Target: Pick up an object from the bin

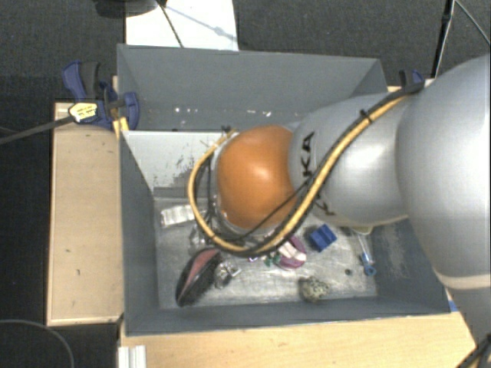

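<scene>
The arm's orange cover (253,176) hangs over most of the gripper (217,245), so nobody can tell if it is apart or together. A dark red oval thing (196,276) lies nearest, at the bin's (142,228) front left. The gripper should go straight down, missing the silver piece (176,215).

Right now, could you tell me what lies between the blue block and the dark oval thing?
In the camera view, a purple piece by the blue block, then a small metal piece by the dark oval thing.
</scene>
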Available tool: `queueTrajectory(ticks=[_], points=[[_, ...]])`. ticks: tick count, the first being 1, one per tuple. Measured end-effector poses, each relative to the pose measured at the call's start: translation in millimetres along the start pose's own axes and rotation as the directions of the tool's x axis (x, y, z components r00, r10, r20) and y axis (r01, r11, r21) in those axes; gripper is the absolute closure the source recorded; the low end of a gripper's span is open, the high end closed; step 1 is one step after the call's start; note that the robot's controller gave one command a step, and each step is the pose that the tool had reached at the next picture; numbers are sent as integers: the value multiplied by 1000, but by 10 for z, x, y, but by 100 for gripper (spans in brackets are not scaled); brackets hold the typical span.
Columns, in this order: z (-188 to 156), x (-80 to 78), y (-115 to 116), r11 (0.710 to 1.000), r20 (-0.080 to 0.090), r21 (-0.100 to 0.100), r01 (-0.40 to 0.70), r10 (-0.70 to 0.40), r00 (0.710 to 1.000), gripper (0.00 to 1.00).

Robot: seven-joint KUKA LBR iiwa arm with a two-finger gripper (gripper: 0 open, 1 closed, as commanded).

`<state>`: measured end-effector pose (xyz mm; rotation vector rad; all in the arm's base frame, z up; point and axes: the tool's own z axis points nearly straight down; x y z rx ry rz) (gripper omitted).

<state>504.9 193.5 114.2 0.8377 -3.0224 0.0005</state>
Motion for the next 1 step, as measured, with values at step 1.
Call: queueTrajectory(ticks=[1], points=[[-1233, -146, -70, 1000, 16, 3, -20, 20, 1000, 100]])
